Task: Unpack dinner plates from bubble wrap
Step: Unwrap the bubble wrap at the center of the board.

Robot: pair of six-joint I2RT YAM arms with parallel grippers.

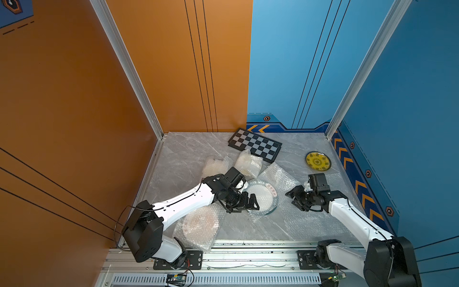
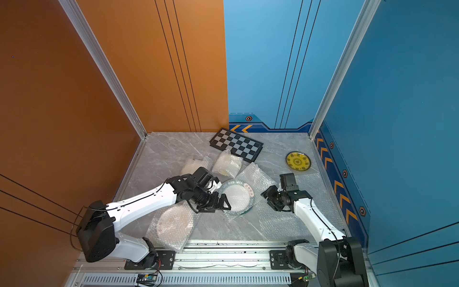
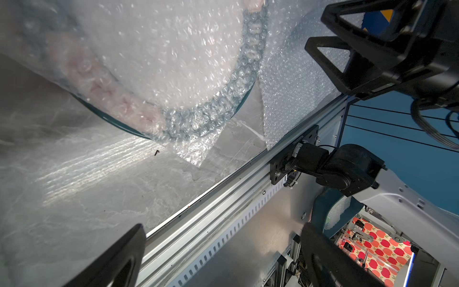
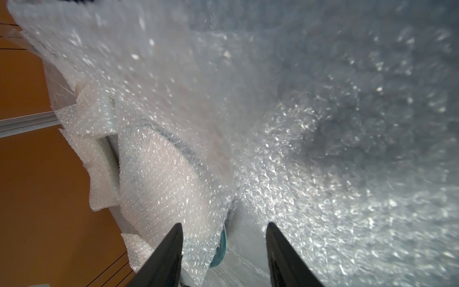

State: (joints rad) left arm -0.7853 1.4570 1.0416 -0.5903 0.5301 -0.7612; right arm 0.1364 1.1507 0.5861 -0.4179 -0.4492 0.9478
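A white dinner plate with a green rim (image 1: 263, 198) (image 2: 236, 197) lies mid-table under loose bubble wrap (image 1: 279, 177). My left gripper (image 1: 246, 207) (image 2: 218, 206) hovers at its left edge, open, nothing between the fingers (image 3: 124, 256). My right gripper (image 1: 290, 198) (image 2: 266, 199) is just right of the plate, jaws apart. In the right wrist view the wrap's edge (image 4: 198, 243) and the plate's teal rim (image 4: 221, 248) lie between the fingers, unpinched. A bare yellow plate (image 1: 318, 161) sits back right. Two more wrapped plates lie front left (image 1: 201, 223) and behind (image 1: 248, 162).
A black-and-grey checkerboard (image 1: 255, 145) lies at the back wall. A flat bubble wrap sheet (image 1: 313, 221) covers the table under my right arm. Another crumpled wrap (image 1: 214, 165) lies behind my left arm. The aluminium rail (image 1: 248, 251) runs along the front.
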